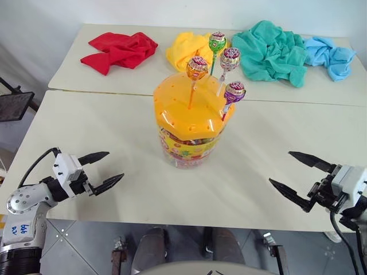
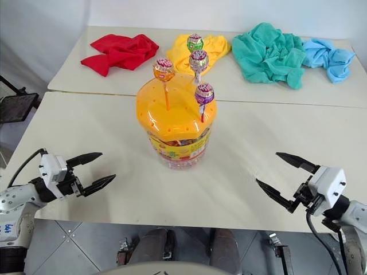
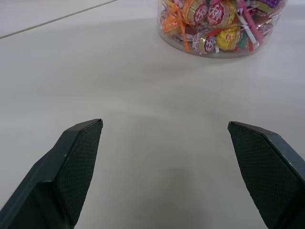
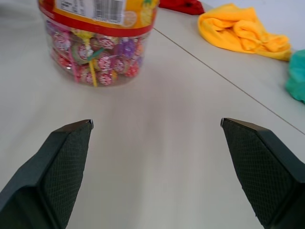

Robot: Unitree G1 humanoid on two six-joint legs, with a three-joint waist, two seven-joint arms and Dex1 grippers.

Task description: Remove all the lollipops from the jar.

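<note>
Starting out: our left gripper (image 1: 102, 169) and right gripper (image 1: 297, 175) gape empty at the lower corners; all four lollipops (image 1: 196, 67) stand in the jar (image 1: 189, 123) at centre. Next, we reach for one stick.

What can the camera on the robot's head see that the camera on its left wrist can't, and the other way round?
Head view alone: the four lollipops standing on sticks in the jar's orange lid, the red cloth, yellow cloth, teal cloth and blue cloth at the back, and the right gripper, open.

Left wrist view alone: a close look at the wrapped sweets packed in the jar's clear base.

Both: the jar, the white table and the open left gripper, holding nothing.
</note>
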